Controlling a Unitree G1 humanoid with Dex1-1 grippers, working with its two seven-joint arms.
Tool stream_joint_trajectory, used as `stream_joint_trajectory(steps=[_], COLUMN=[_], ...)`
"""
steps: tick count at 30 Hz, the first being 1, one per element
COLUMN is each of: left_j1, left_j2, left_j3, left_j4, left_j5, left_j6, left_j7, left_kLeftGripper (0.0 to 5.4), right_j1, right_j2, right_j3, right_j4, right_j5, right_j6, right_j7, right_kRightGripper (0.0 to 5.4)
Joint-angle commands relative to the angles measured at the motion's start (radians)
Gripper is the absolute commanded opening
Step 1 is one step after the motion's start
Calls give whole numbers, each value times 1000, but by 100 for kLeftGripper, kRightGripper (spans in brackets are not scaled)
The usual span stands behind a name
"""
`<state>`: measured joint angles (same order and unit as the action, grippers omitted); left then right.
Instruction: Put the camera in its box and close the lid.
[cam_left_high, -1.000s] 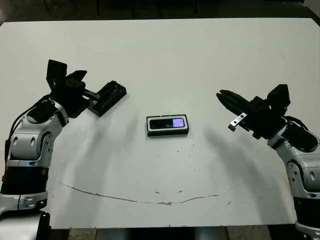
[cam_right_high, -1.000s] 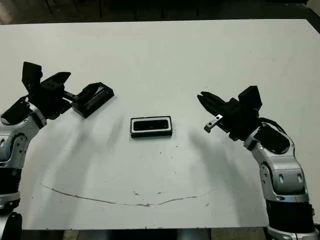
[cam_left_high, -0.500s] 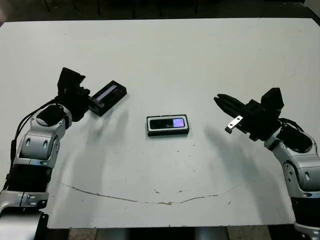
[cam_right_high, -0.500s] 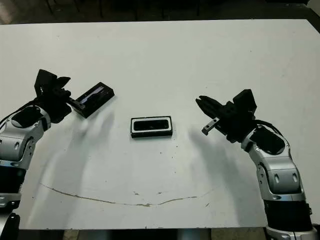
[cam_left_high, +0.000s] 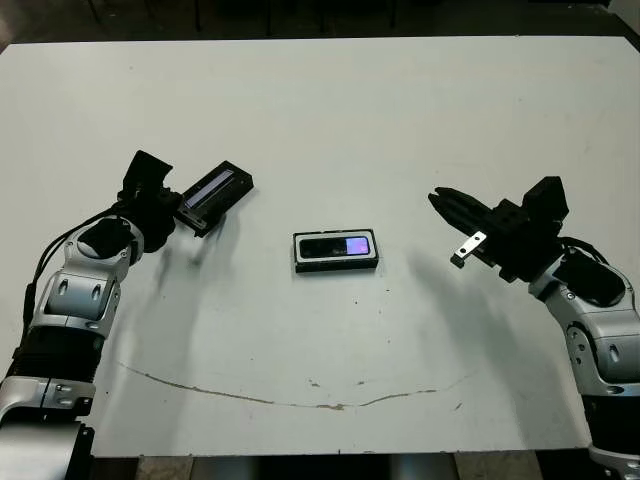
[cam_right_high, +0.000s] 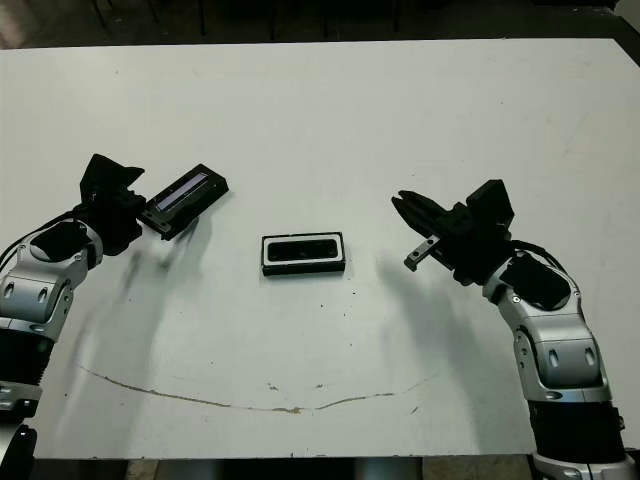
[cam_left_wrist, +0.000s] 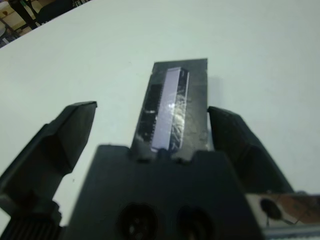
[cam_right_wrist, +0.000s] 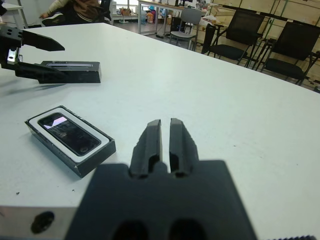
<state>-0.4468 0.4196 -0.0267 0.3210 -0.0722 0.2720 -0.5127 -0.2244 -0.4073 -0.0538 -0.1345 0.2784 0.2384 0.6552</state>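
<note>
Lid (cam_left_high: 214, 192) now lies flat, left gripper (cam_left_wrist: 150, 120) jaws spread wide beside it; right gripper (cam_right_wrist: 165, 142) jaws nearly together.

Camera (cam_left_high: 337, 247) lies in box (cam_left_high: 336, 264) (screen dark); lid (cam_left_high: 213, 195) apart.

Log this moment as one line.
camera: in box | lid: off, between open left gripper fingers | right gripper: shut, empty

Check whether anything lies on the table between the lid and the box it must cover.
Nothing visible does. The lid sits at the left gripper, and only bare white table separates it from the box, where the camera already lies.
</note>
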Motion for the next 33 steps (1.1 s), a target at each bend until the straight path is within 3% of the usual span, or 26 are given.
stream_joint_trajectory(steps=[1,14,19,28,33], left_j1=[-3,19,39,34,20], left_j2=[-1,-35,-61,-46,-13], left_j3=[-4,-12,17,-5,-39], left_j4=[34,79,87,87,99], left_j5=[-2,29,-12,-8,10], left_j6=[10,-25,-35,3,9], left_j7=[-24,35,29,-27,-87], left_kLeftGripper=[539,531,461,297,289], right_j1=[23,33,30,32,32], right_j2=[-22,-33,-28,-31,-26], right_j3=[4,2,3,1,1], right_j4=[-6,-21,-10,-22,-15], right_j5=[-6,9,9,12,11], right_j6=[20,30,21,37,22], right_j7=[-3,-1,1,-3,-2], right_kRightGripper=[0,0,0,0,0])
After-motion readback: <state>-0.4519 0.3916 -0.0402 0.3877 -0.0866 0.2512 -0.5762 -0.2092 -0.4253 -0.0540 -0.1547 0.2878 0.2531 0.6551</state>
